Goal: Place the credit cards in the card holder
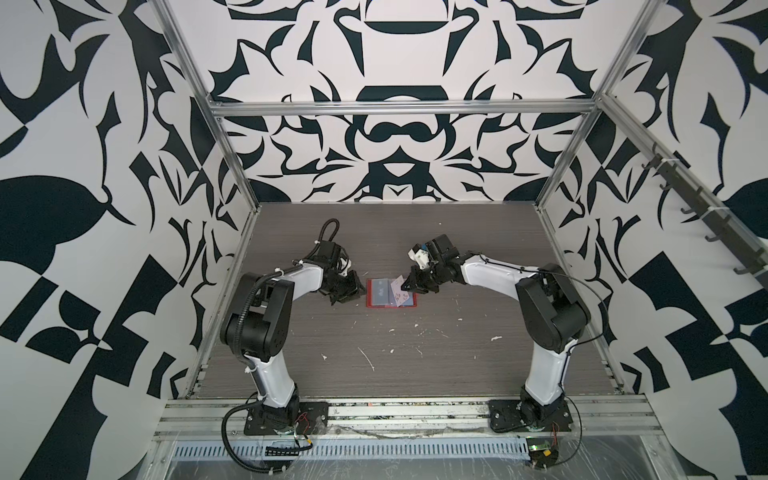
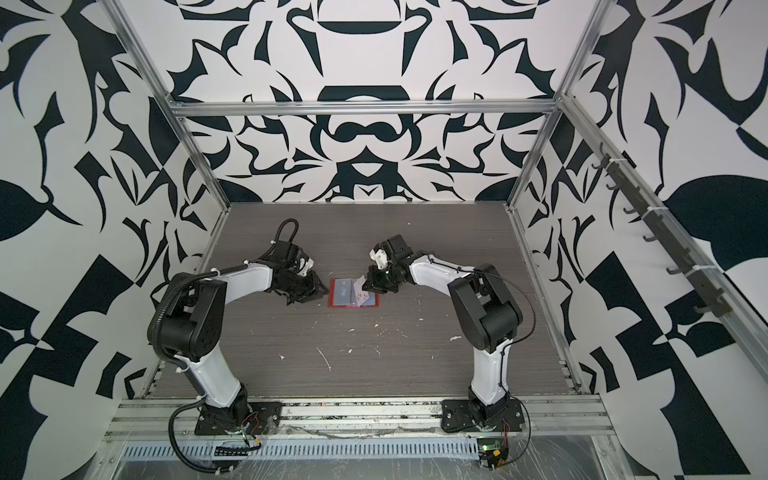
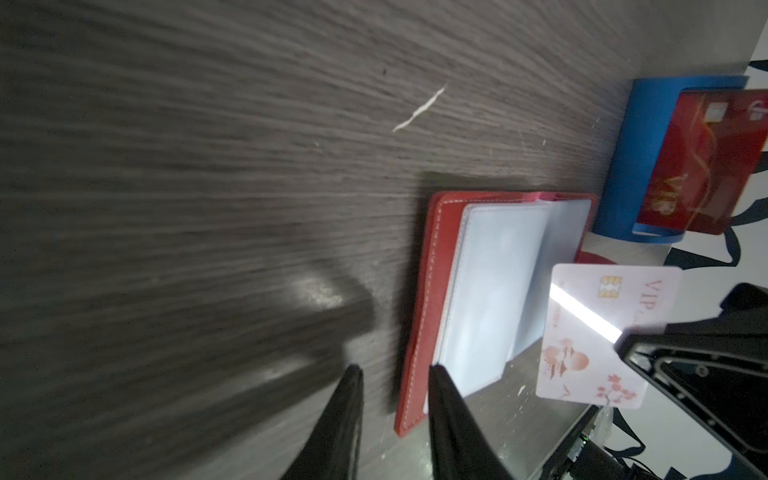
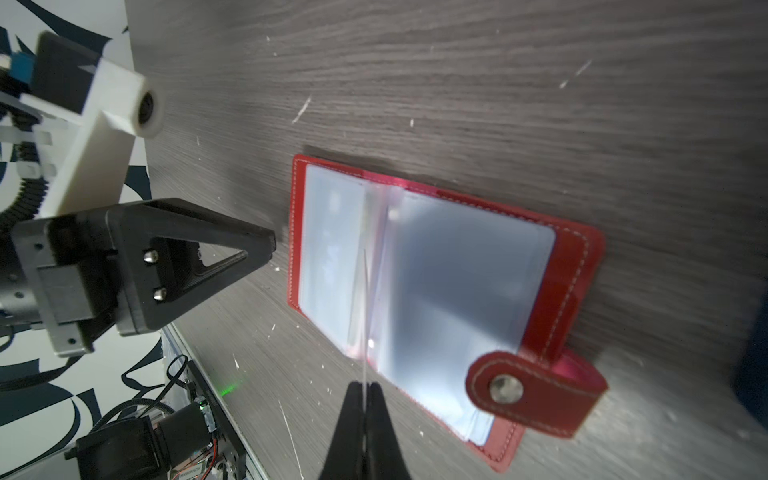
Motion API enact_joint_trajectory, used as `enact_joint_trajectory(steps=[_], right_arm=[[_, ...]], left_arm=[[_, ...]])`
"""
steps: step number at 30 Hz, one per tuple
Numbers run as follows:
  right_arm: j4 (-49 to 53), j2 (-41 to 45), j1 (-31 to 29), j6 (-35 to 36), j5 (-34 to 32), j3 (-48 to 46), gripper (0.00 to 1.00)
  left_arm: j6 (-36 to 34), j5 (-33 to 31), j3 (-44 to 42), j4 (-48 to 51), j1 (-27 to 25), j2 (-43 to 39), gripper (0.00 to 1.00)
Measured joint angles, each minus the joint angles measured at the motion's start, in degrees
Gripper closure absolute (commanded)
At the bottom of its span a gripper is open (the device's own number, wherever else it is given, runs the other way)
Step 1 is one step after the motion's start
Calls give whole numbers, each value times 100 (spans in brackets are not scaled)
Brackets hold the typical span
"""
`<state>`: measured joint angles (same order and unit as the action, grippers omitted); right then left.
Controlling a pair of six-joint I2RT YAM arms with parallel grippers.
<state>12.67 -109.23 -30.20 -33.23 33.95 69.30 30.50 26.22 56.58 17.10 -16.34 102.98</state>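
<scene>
The red card holder (image 1: 376,302) (image 2: 338,304) lies open on the table, clear pockets up. My right gripper (image 1: 405,286) (image 4: 364,384) is shut on a white credit card with pink marks (image 3: 598,336) (image 1: 400,291), tilted over the holder's middle fold; in the right wrist view the card shows edge-on (image 4: 365,307). At the holder's left edge my left gripper (image 1: 358,291) (image 3: 392,368) is open, its jaws astride the holder's (image 3: 440,249) red cover edge. A red credit card (image 3: 702,166) stands in a blue rack (image 3: 636,166) beyond the holder.
The holder's snap tab strap (image 4: 536,395) sticks out on the side near my right gripper. A finger of the left gripper (image 4: 208,257) shows close to the holder's left edge. White flecks are scattered over the grey wood table (image 1: 374,353). Metal frame posts bound the table.
</scene>
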Motion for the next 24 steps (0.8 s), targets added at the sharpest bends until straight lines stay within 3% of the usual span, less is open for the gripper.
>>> enact_joint_trajectory(steps=[24], right_arm=[[-68,-258,-66,-22,74,168,100]], left_arm=[[59,256,127,-229,4,315,82]])
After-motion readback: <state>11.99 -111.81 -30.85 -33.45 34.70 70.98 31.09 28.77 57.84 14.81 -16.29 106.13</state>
